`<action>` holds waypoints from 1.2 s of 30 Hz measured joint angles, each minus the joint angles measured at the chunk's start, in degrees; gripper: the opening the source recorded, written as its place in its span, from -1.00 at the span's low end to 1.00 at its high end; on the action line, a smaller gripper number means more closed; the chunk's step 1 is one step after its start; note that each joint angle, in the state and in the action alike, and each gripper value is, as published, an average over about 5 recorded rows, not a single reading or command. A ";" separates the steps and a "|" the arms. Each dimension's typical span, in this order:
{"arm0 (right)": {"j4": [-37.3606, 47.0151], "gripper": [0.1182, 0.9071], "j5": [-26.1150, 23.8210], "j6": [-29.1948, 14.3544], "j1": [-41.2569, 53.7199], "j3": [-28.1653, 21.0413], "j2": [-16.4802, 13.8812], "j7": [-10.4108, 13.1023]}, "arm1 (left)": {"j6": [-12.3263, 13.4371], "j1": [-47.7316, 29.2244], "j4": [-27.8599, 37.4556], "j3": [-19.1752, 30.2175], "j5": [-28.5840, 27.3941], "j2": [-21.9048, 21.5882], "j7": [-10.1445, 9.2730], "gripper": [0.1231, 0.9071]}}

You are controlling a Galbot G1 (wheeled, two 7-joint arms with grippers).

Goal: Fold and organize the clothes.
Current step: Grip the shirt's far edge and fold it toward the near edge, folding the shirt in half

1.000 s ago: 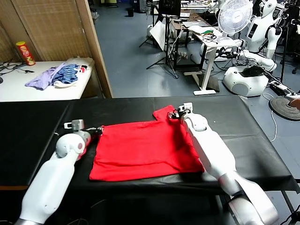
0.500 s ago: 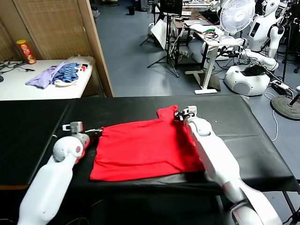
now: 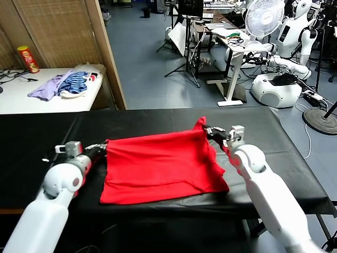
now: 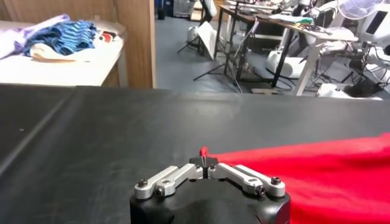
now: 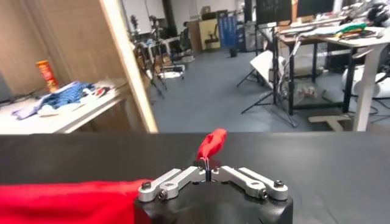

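- Fingertips of our right gripper (image 5: 208,172) are pressed together on a small tuft of the red T-shirt (image 3: 158,168); the right wrist view shows that tuft standing up between the closed tips, which the head view cannot resolve.
- From the head view we see the right gripper (image 3: 215,133) at the shirt's far right corner, the cloth pulled up into a peak there.
- Our left gripper (image 4: 204,163) is likewise clenched, with only a tiny red nub of fabric showing at its tips; in the head view the left gripper (image 3: 101,148) meets the shirt's far left corner.
- We think the left pinch holds just the very edge of the cloth, though the nub is too small to be sure how much is caught.
- Between the two grippers the shirt's far edge runs nearly straight, while the rest slopes down to the black table (image 3: 42,132), plain side up, near the front edge.
- Our right arm reaches forward from the lower right, forearm alongside the shirt's right edge; the left arm comes from the lower left, forearm angled toward the shirt.
- The head view shows the white side table (image 3: 31,100) with lavender and blue-striped garments (image 3: 63,84) and a red can (image 3: 28,59).
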State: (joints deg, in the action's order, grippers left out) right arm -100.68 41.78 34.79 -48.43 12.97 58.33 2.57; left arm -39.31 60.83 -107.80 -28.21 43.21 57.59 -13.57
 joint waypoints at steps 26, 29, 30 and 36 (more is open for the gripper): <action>-13.87 -0.42 -4.16 7.43 -16.58 5.41 -4.30 2.26 | -1.13 23.92 -16.57 -5.49 -10.99 2.75 0.54 -0.90; -15.03 0.00 -2.88 7.42 -17.30 7.08 -4.70 2.16 | -1.41 25.04 -17.68 -5.57 -10.85 3.13 0.34 -0.59; -15.28 0.13 -2.53 7.42 -17.35 7.64 -4.71 2.18 | -1.55 25.34 -18.11 -5.70 -10.71 3.19 0.25 -0.46; -14.17 0.69 -3.44 4.48 -15.15 9.17 -2.91 3.71 | -1.91 25.61 -20.33 -6.99 -8.60 3.80 0.00 0.35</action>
State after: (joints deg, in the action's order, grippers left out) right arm -114.85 38.35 39.27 -63.59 22.14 55.41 6.28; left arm -41.22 86.44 -128.13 -35.21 34.61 61.39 -13.57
